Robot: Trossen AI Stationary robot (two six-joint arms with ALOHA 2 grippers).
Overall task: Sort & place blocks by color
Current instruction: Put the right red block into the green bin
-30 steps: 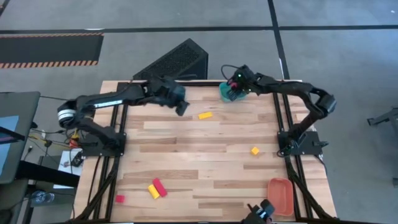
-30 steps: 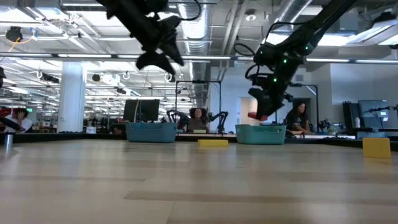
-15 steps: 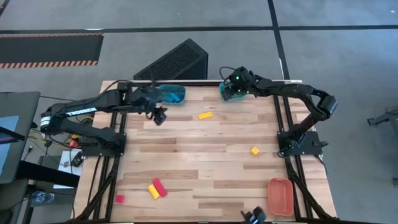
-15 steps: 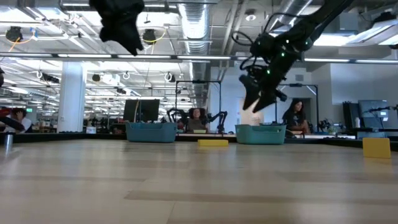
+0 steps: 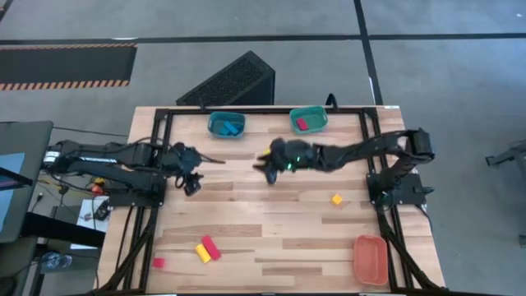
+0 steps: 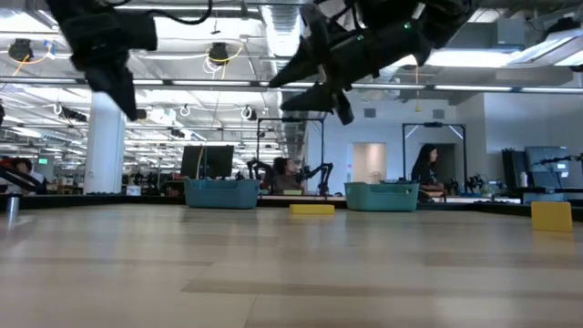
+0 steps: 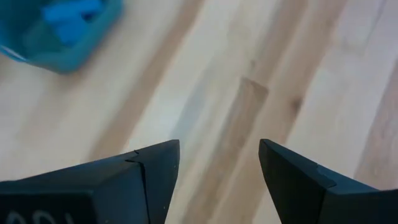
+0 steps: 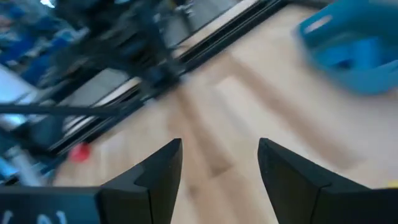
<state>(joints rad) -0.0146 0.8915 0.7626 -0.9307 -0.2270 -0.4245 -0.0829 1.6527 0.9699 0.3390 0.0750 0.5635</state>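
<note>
My right gripper (image 5: 267, 161) (image 8: 219, 143) is open and hangs high over the table's middle, above the yellow bar (image 6: 311, 210), which it hides in the high view. My left gripper (image 5: 191, 167) (image 7: 219, 146) is open and raised near the left edge. A yellow cube (image 5: 337, 199) lies flat toward the right. A red bar (image 5: 211, 246), a yellow bar (image 5: 202, 253) and a red cube (image 5: 158, 262) lie near the front left. Blue blocks (image 5: 229, 127) sit in the blue bin (image 5: 215, 123). A red block (image 5: 302, 124) lies in the teal bin (image 5: 317, 114).
An orange bin (image 5: 371, 259) stands at the near right corner. The blue and teal bins stand side by side at the far edge. Bare wood lies between the two grippers and across the table's middle (image 5: 271, 214).
My right gripper has let go of the red block, which now lies in the teal bin, and has swung from above that bin toward the table's middle, over the yellow bar. My left gripper has drawn back from the blue bin toward the left and near edges.
</note>
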